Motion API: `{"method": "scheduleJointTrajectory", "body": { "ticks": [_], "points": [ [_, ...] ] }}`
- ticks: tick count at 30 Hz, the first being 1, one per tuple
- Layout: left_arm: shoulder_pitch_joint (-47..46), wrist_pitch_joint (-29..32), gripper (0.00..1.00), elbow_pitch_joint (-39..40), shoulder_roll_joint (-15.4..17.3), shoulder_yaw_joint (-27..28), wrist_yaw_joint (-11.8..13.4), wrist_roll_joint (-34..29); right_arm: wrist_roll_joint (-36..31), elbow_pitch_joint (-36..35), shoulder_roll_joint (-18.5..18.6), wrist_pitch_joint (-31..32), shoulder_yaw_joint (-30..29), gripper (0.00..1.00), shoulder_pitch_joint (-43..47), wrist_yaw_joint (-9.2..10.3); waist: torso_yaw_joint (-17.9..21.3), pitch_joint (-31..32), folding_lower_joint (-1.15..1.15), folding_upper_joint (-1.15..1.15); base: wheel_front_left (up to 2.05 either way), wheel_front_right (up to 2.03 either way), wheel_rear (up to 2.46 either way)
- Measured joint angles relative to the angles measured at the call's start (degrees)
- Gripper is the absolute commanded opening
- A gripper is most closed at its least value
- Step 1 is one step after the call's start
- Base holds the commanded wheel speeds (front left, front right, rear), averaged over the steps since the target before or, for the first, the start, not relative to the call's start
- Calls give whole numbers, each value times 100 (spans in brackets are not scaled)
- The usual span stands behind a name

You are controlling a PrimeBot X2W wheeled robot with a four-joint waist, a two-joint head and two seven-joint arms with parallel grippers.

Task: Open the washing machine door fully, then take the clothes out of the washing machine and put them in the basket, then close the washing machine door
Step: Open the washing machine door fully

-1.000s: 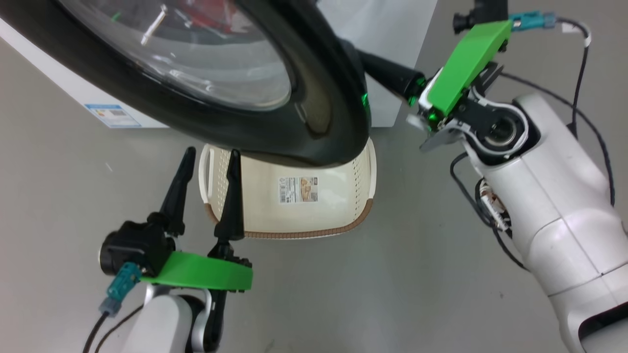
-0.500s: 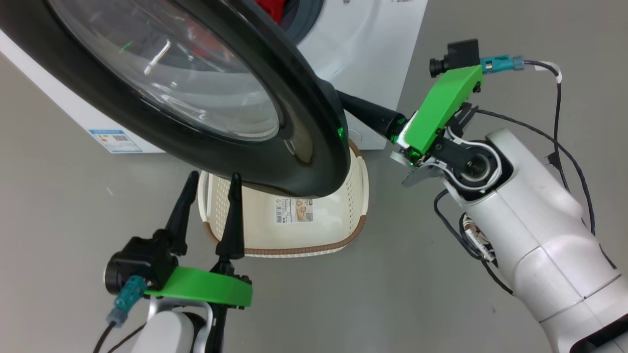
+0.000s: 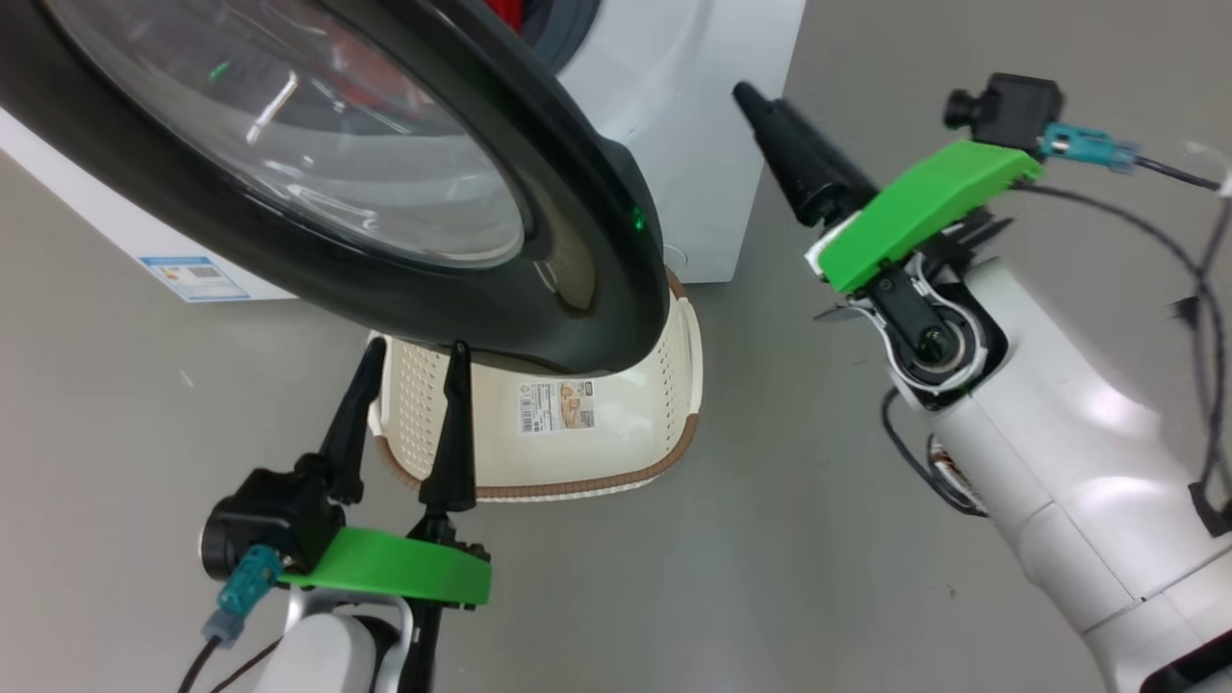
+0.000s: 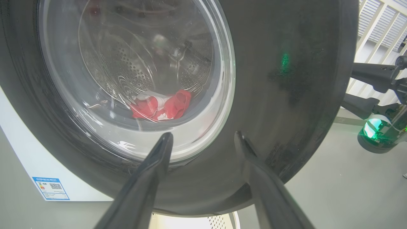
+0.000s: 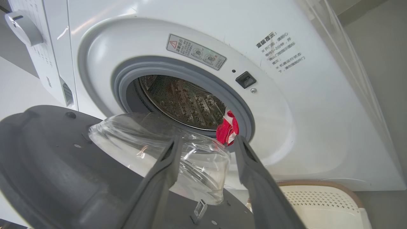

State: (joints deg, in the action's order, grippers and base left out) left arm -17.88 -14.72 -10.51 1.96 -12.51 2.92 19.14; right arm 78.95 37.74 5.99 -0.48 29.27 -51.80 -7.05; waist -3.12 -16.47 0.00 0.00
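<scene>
Our right gripper [image 5: 207,140] stands wide and empty, just right of the free edge of the washing machine door [image 3: 606,279]. The clothes [image 5: 227,128] lie farther in, at the lip of the drum [image 5: 184,101], nearer this arm than our wide left gripper [image 3: 417,351].

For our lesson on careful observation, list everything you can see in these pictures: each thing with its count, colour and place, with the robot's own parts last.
washing machine: one, white, behind the open door
washing machine door: one, glossy black rim with clear glass, swung open above the basket
clothes: count unclear, red with white, at the drum's mouth
basket: one, cream with brown rim, on the floor under the door
paper label: one, white, inside the basket
blue sticker: one, low on the machine
floor: grey
left gripper: one, dark fingers, open, by the basket
right gripper: one, dark fingers, open, beside the door's edge, holding nothing
</scene>
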Motion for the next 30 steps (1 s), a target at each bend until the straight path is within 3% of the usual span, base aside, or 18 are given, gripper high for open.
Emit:
{"method": "scheduleJointTrajectory", "body": {
  "ticks": [1,4,5,9,10,15,19,24,30],
  "points": [
    [0,0,100,0,0,0,0,0,0,0,0,0,0,100,0,0,0,0,0,0,0,0,0],
    [-1,0,100,62,2,22,0,1,-878,297,237,-1032,232,100,-7,-1,58,-27,0,0,0,0,0],
    [-1,0,100,62,2,22,0,1,-878,297,237,-1032,232,100,-7,-1,58,-27,0,0,0,0,0],
    [1,0,100,97,2,69,0,1,-1985,737,381,-1378,313,100,-8,-1,126,-22,0,0,0,0,0],
    [1,0,100,141,2,111,0,-1,-2669,723,376,-1384,-18,100,-3,-1,166,-19,0,0,0,0,0],
    [4,0,100,312,2,211,0,-81,-4797,52,222,-1415,-1259,100,384,-2,253,-24,0,0,0,0,0],
    [8,0,100,412,2,257,0,-104,-6015,-581,-109,-1415,-1947,100,1182,-7,283,-29,0,0,0,0,0],
    [47,0,100,605,2,320,0,-160,-6729,-1291,-230,-1415,-2323,100,1813,-8,284,-23,0,0,0,0,0],
    [171,0,100,771,2,388,10,-198,-6795,-2093,-248,-1416,-2498,100,2440,-8,267,4,0,0,0,0,0]
  ]
}}
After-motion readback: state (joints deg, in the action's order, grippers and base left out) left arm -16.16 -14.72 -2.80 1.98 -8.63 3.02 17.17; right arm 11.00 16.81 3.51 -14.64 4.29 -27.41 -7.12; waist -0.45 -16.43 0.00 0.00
